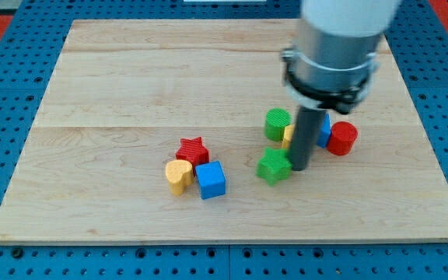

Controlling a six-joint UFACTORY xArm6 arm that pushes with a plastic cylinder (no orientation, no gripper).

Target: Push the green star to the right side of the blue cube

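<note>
The green star (273, 166) lies on the wooden board (131, 85), below the board's middle. The blue cube (211, 180) lies to its left, touching a red star (193, 150) and a yellow heart (179, 176). My tip (299, 168) stands right against the green star's right side. The rod comes down from the grey arm body at the view's top right.
Behind the rod stand a green cylinder (278, 124), a yellow block (288, 136) mostly hidden, a blue block (323, 129) partly hidden, and a red cylinder (342, 138). Blue pegboard surrounds the board.
</note>
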